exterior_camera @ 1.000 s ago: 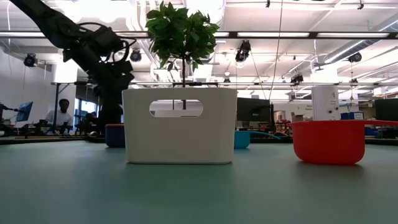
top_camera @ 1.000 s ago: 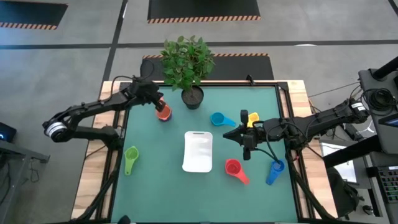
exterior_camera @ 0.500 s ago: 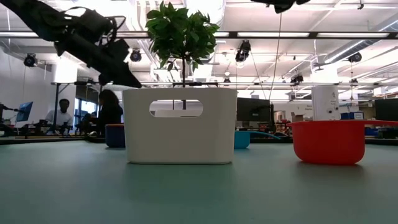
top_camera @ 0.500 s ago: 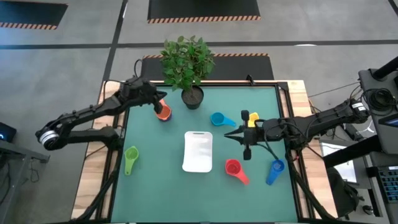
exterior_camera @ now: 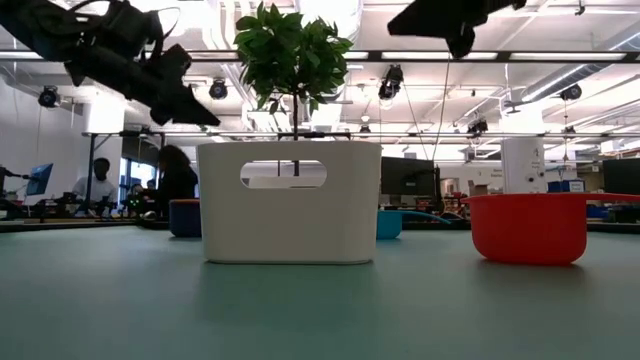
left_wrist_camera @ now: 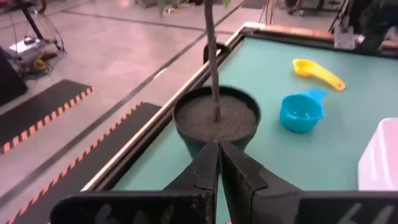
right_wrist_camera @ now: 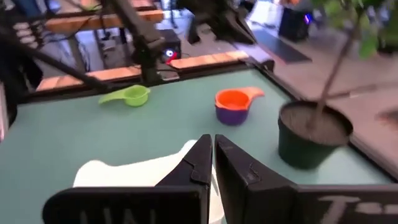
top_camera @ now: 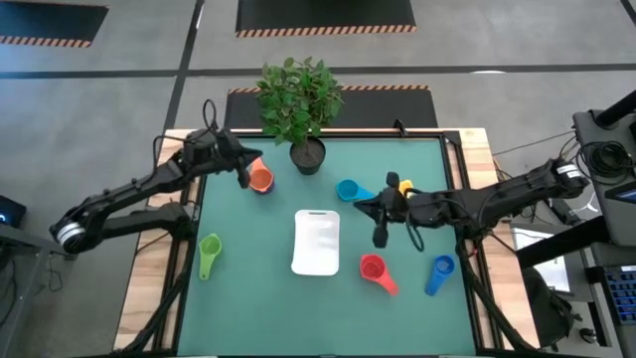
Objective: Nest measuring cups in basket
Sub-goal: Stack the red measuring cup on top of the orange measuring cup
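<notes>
The white basket (top_camera: 317,242) stands mid-table. An orange cup (top_camera: 261,178) sits inside a purple cup (right_wrist_camera: 231,116) at the far left. A teal cup (top_camera: 348,189) and a yellow cup (top_camera: 403,186) lie far right of the basket. A red cup (top_camera: 373,268) and a blue cup (top_camera: 440,269) lie near right, and a green cup (top_camera: 209,251) lies at the left. My left gripper (top_camera: 242,171) hangs shut and empty just left of the orange cup, above the table. My right gripper (top_camera: 362,206) is shut and empty, raised beside the teal cup.
A potted plant (top_camera: 307,154) stands at the far edge, between the orange cup and the teal cup. People sit in the room beyond the table's left side (exterior_camera: 97,185). Bare green table lies in front of the basket.
My left gripper has risen off the orange cup and drawn back toward the table's left edge, tipping more level; the cup stays in place. My right gripper has rolled about its own axis, staying near the teal cup.
</notes>
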You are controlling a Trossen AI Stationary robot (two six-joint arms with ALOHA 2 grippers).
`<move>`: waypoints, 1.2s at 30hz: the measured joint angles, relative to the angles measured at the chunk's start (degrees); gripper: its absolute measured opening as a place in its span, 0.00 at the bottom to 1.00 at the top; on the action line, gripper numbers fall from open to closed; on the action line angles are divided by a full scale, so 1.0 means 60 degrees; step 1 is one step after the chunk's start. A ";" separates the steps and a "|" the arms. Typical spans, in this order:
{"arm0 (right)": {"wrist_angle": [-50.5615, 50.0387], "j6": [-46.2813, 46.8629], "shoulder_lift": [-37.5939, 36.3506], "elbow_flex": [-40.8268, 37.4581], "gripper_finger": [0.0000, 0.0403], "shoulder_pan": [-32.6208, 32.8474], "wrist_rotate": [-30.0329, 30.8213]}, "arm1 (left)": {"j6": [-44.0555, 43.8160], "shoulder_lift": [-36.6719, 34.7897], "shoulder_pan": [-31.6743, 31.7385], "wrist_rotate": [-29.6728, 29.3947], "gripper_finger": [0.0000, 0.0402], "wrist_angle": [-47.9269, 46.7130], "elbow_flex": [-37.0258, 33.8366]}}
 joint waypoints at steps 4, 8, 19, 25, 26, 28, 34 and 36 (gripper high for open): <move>-0.1476 0.1550 0.0295 0.0333 0.02 -0.0371 0.0025 | -0.0310 -0.0196 -0.0027 0.0803 0.00 0.0074 0.0083; -0.4197 0.2897 0.0751 0.1194 0.02 -0.0697 -0.0017 | -0.0805 -0.0466 -0.0268 0.1491 0.00 0.0164 0.0079; -0.9692 0.4210 0.2323 0.4202 0.02 -0.1313 -0.2132 | -0.1876 -0.1277 -0.2315 0.1509 0.00 0.0158 -0.0052; -1.0530 0.4185 0.2920 0.5069 0.02 -0.1492 -0.4966 | -0.2141 -0.1676 -0.3562 0.1494 0.00 0.0173 -0.0052; -1.0534 0.4191 0.3006 0.5088 0.02 -0.1489 -0.5338 | -0.2179 -0.1734 -0.3707 0.1484 0.00 0.0173 -0.0052; -1.0472 0.4333 0.3212 0.5089 0.02 -0.1349 -0.6047 | -0.2247 -0.1827 -0.3902 0.1486 0.00 0.0216 -0.0052; -1.0435 0.5651 0.3915 0.5089 0.11 -0.0277 -0.7122 | -0.2287 -0.2012 -0.3963 0.1420 0.00 0.0477 -0.0049; -1.0424 0.6011 0.4158 0.5089 0.19 0.0149 -0.7126 | -0.2284 -0.2009 -0.3963 0.1389 0.00 0.0540 -0.0049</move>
